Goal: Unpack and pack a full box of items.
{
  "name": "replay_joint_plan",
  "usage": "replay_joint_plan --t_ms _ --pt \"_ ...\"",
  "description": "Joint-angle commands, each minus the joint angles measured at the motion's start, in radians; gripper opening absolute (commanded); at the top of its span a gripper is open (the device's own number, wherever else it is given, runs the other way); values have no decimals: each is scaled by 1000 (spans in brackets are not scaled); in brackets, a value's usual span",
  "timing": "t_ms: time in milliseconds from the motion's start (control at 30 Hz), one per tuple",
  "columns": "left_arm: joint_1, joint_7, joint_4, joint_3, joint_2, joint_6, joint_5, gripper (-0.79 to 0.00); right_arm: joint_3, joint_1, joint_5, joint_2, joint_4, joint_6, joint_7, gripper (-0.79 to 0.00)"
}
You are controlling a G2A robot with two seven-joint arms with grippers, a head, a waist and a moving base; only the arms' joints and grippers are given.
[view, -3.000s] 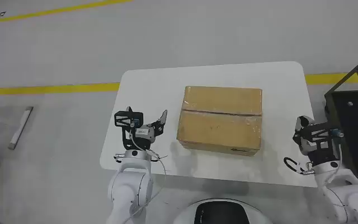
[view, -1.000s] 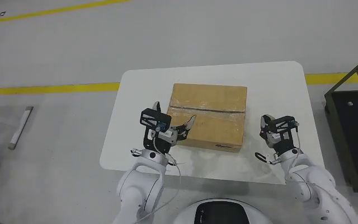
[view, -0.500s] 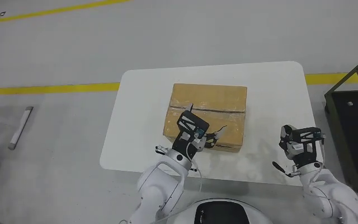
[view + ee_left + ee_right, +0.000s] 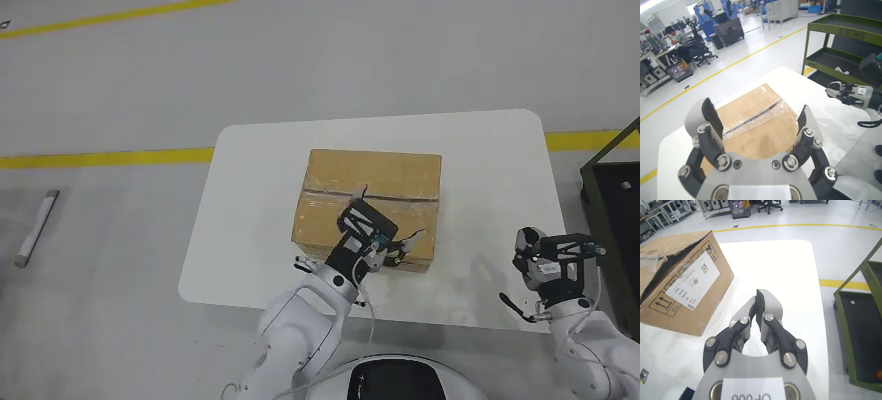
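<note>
- Cardboard box (image 4: 370, 200) is sitting at the middle of the white table (image 4: 250, 200), its top flaps lying down and clear tape running along the centre seam.
- Unpacking is looking barely begun. The tape is wrinkling and a dark slit is showing along the seam. In the right wrist view one end of a flap is bowing up off the side wall, yet the flaps are covering whatever is inside. By that reading, opening, emptying and repacking are all waiting to be done.
- Left gripper (image 4: 756, 106) is hovering over the near edge of the box top, jaws spread wide apart and holding nothing.
- Right gripper (image 4: 757, 298) is hanging over bare table off the box's end, well apart from it, jaws pressed together on nothing.
- White sticker (image 4: 693, 279) on the box's end wall is carrying a square code and lines of small print, too fine to make out. Printed handling symbols, among them upward arrows, are framing it.
- Green cart (image 4: 850, 34) beside the table is bearing raised lettering on its top rail, too indistinct to read with confidence.
</note>
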Motion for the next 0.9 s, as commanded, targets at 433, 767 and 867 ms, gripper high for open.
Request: replay_joint_plan --t_ms 433,767,867 --pt "-242 -26 259 166 -32 -102 193 0 23 -75 22 -8 -30 42 -25 -785" --pt "-236 -25 284 158 -26 -119 301 -394 23 -81 11 -11 -35 50 -22 -785" --pt "-242 -21 306 154 -28 -89 312 -474 16 -76 4 -12 -40 47 -18 -785"
